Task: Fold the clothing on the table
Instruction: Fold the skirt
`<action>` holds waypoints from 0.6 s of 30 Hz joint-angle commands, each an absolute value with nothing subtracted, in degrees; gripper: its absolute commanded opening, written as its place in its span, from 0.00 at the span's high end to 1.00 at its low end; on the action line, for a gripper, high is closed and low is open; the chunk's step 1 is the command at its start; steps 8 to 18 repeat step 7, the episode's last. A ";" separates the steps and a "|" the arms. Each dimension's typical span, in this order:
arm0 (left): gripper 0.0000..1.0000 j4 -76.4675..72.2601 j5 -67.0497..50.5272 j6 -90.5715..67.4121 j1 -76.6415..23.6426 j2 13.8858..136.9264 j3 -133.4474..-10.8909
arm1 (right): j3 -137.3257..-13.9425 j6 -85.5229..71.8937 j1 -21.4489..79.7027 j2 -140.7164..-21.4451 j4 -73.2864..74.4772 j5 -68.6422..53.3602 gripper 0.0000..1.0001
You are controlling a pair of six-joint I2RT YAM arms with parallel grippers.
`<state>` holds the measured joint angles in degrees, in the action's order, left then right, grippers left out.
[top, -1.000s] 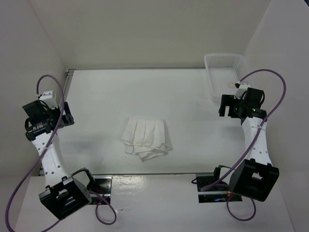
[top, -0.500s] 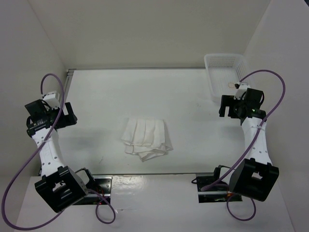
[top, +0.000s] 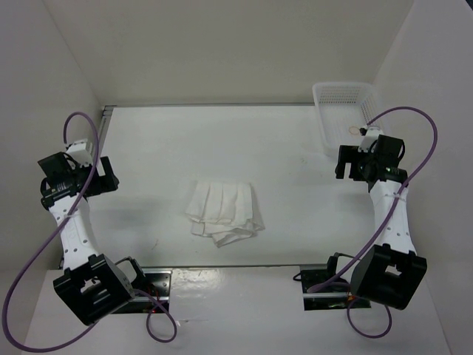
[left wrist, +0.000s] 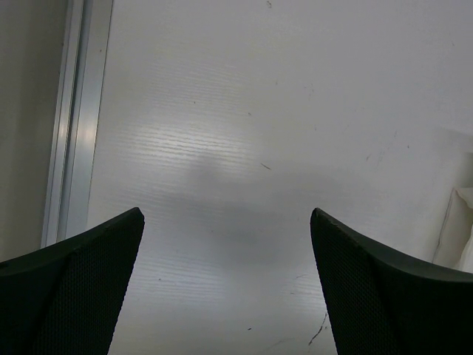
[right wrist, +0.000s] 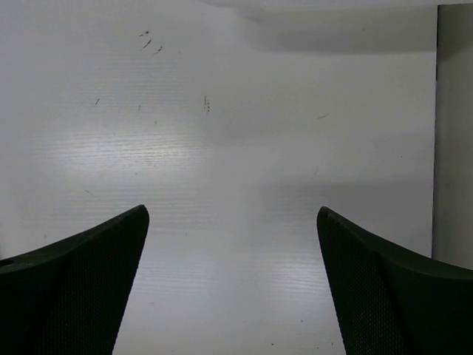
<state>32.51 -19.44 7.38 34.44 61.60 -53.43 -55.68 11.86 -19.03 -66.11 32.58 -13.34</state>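
Observation:
The clothing (top: 224, 212), a white pleated skirt, lies as a small folded bundle in the middle of the white table (top: 222, 140). My left gripper (top: 103, 176) hangs open at the table's left side, well apart from the bundle. In the left wrist view the left gripper (left wrist: 225, 214) has only bare tabletop between its dark fingers, and a white cloth edge (left wrist: 460, 229) shows at the far right. My right gripper (top: 342, 163) is open at the right side, also far from the skirt. The right wrist view shows the right gripper (right wrist: 233, 211) over bare table.
A white mesh basket (top: 344, 100) stands at the back right corner, just behind the right wrist. A grey metal rail (top: 106, 118) runs along the table's left edge, and the same rail (left wrist: 77, 126) shows in the left wrist view. White walls close in on three sides.
The left arm has shifted its pose slightly, its elbow swinging left and its wrist edging to the right. The right arm and the skirt have not moved.

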 commanded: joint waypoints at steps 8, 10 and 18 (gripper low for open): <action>0.01 31.11 -21.62 8.35 34.80 59.60 -53.26 | -55.37 10.55 -19.34 -63.81 29.45 -11.80 0.02; 0.01 31.11 -21.62 8.35 34.80 59.60 -53.26 | -55.37 10.55 -19.34 -63.81 29.45 -11.80 0.02; 0.01 31.11 -21.62 8.35 34.80 59.60 -53.26 | -55.37 10.55 -19.34 -63.81 29.45 -11.80 0.02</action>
